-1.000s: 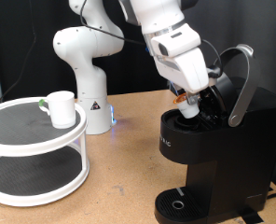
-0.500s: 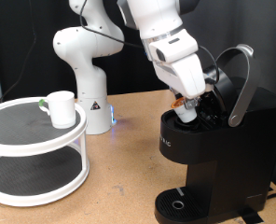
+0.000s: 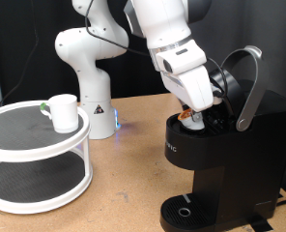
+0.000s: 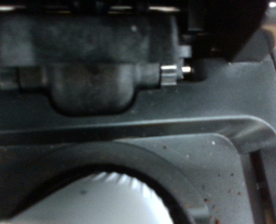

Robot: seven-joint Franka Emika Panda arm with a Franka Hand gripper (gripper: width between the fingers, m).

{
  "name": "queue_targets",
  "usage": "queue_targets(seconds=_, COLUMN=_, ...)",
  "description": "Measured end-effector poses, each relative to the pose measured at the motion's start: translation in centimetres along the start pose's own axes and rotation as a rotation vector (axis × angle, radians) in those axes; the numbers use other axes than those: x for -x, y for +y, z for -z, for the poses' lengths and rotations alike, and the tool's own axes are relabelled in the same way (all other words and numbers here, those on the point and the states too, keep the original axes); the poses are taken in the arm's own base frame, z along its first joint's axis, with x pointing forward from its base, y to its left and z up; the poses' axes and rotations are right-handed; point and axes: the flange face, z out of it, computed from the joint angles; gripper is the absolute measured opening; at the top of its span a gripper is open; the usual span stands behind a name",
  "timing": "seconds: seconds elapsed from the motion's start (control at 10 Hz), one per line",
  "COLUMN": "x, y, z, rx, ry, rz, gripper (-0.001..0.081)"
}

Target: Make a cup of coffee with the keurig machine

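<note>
The black keurig machine [image 3: 215,164] stands at the exterior view's right with its silver-grey lid handle [image 3: 247,87] raised and the pod chamber open. My gripper [image 3: 191,112] reaches into the chamber mouth, shut on a small white pod with an orange-brown top [image 3: 187,115]. In the wrist view the pod's ribbed white side [image 4: 101,191] sits within the dark chamber ring, with the keurig machine's black inner parts [image 4: 101,65] close behind; my fingers do not show there. The white cup [image 3: 62,111] stands on the round shelf at the exterior view's left.
A white two-tier round shelf [image 3: 37,145] fills the lower left of the exterior view. The arm's white base [image 3: 90,77] stands behind it on the wooden table. The machine's round drip tray [image 3: 185,210] holds nothing.
My hand has shifted a little to the exterior view's left and lower over the chamber. The pod sits deeper in the opening, with less of its white body showing.
</note>
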Motion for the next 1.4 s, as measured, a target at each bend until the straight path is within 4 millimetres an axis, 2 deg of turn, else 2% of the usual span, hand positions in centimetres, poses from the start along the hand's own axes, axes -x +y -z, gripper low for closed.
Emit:
queue_targets(seconds=0.5, x=-0.3, y=0.1, z=-0.4, rx=0.003, ry=-0.021, rz=-0.015, gripper=0.0416)
queue_targets(seconds=0.6, x=-0.1, y=0.3, z=-1.1, rx=-0.002, ry=-0.035, rz=-0.02, gripper=0.0416)
queue_targets(seconds=0.7, x=-0.1, y=0.5, z=-1.5, rx=0.002, ry=-0.037, rz=-0.022, gripper=0.0593)
queue_targets(seconds=0.8, x=-0.3, y=0.7, z=-1.5, rx=0.006, ry=-0.032, rz=-0.022, gripper=0.0593)
queue_targets(seconds=0.9, x=-0.5, y=0.9, z=-1.4, rx=0.007, ry=-0.031, rz=-0.023, gripper=0.0751)
queue_targets(seconds=1.0, x=-0.5, y=0.9, z=-1.4, rx=0.007, ry=-0.03, rz=-0.024, gripper=0.079)
queue_targets(seconds=1.4, x=-0.6, y=0.9, z=-1.3, rx=-0.027, ry=-0.006, rz=-0.02, gripper=0.0802)
